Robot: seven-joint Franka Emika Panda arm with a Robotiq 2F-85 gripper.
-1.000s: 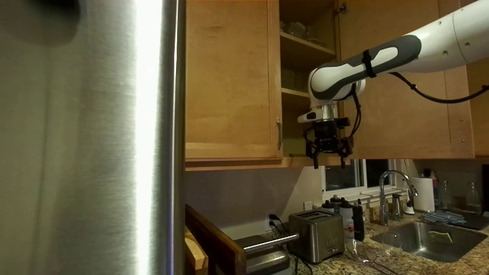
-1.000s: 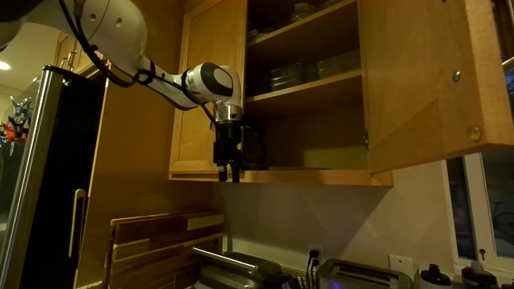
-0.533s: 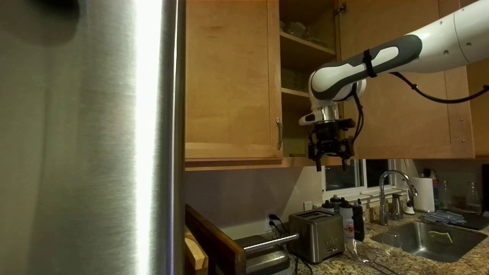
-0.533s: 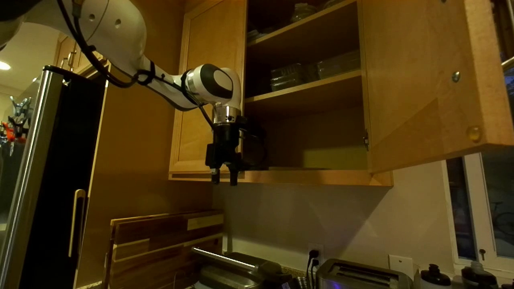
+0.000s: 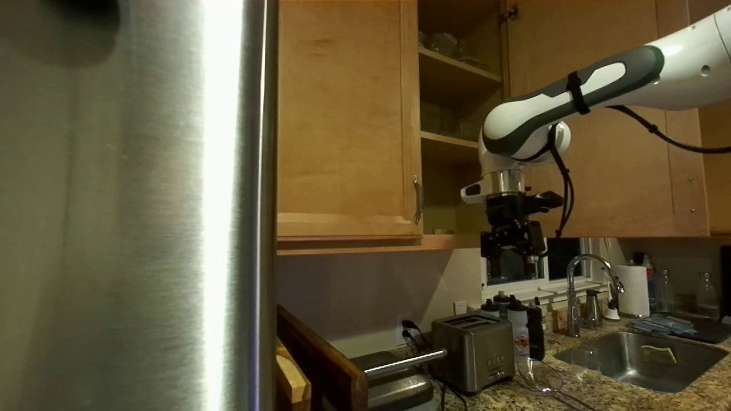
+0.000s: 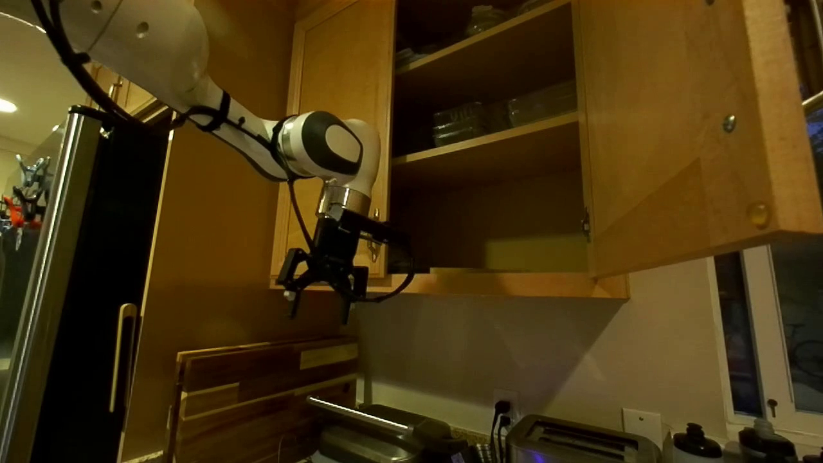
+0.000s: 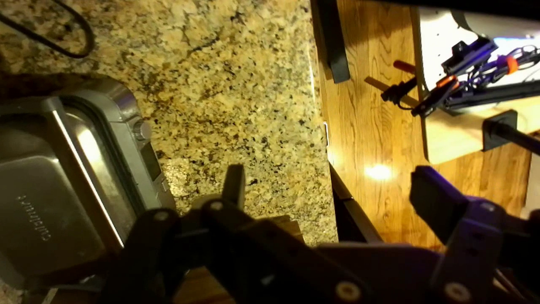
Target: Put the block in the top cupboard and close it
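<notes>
Hangs with gripper (image 6: 319, 315) spread and unladen, outside the top cupboard (image 6: 514, 285) and on the inner-face side of its swung-out door (image 6: 669, 128), lower than the block (image 5: 444, 232), apparently lying lengthwise inside at the bottom front.

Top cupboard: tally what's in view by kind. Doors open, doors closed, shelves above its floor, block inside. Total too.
Open door: 1
Closed door: 1
Shelves in view above the floor: 2
Block inside: 1
Total: 5
</notes>
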